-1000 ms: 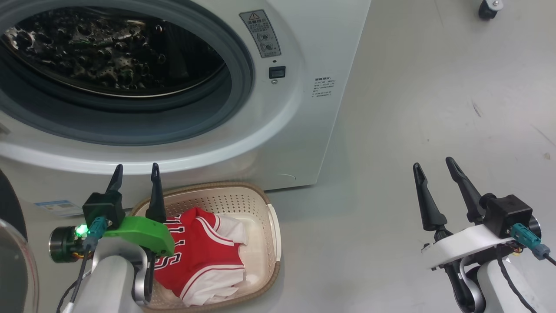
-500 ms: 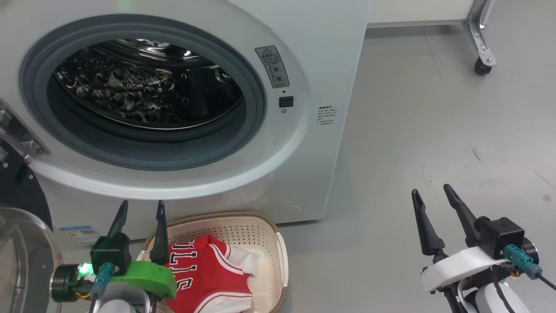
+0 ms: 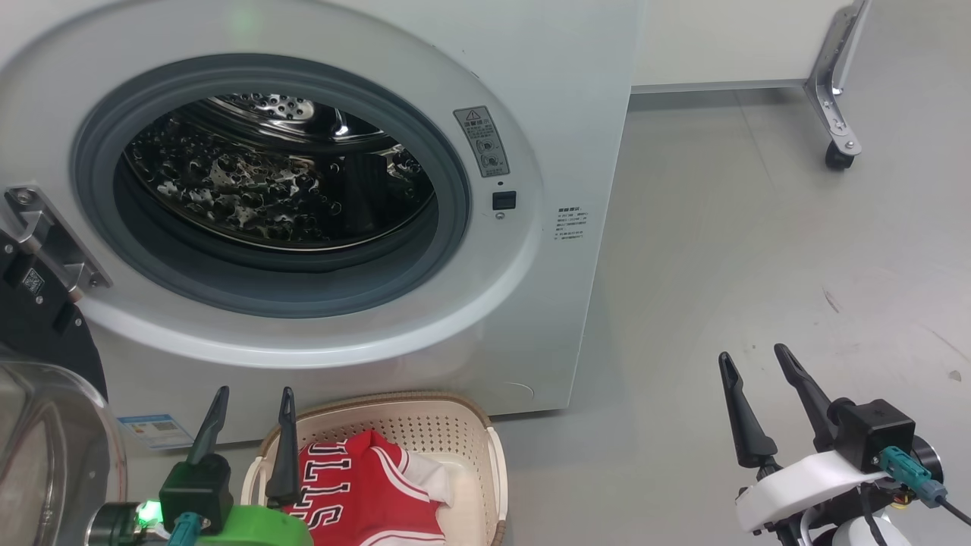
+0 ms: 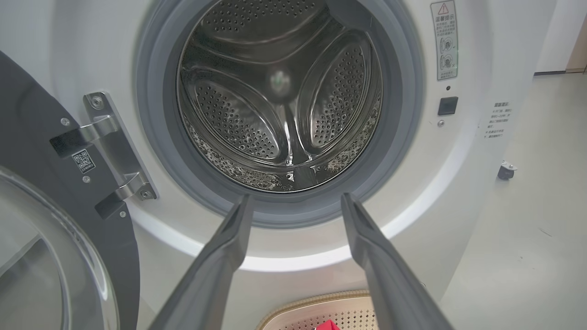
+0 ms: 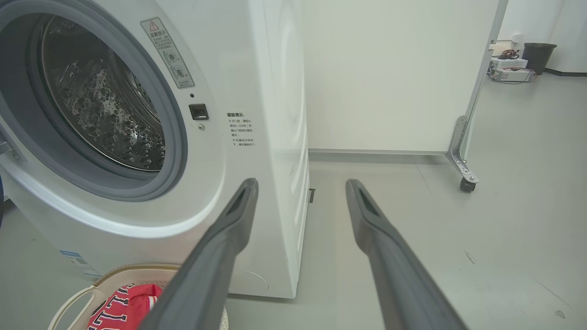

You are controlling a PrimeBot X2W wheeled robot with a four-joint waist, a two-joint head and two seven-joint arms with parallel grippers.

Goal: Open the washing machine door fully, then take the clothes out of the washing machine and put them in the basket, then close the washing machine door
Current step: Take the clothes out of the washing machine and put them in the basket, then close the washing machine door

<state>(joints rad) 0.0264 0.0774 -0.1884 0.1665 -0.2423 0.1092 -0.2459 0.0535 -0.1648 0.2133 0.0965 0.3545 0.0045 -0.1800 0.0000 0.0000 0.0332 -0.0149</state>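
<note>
The white washing machine (image 3: 576, 91) stands in front of me with its drum (image 3: 273, 189) showing bare steel. Its black washing machine door (image 3: 38, 326) hangs swung out at the left, hinge (image 4: 105, 151) exposed, glass window (image 4: 41, 256) bulging toward me. The cream basket (image 3: 463, 413) sits on the floor below the opening, holding the red clothes (image 3: 364, 493) with white trim. My left gripper (image 3: 253, 394) is open just left of the basket, pointing at the drum (image 4: 279, 91). My right gripper (image 3: 752, 355) is open over bare floor, well to the right.
A white partition on a metal foot with a castor (image 3: 834, 155) stands behind and right of the machine. Grey floor (image 3: 758, 250) spreads to the right. A dark bin (image 5: 539, 57) sits far back.
The head camera has tilted up, so the machine, basket and grippers sit lower in the picture and the door hinge has come into sight. Both grippers stay open.
</note>
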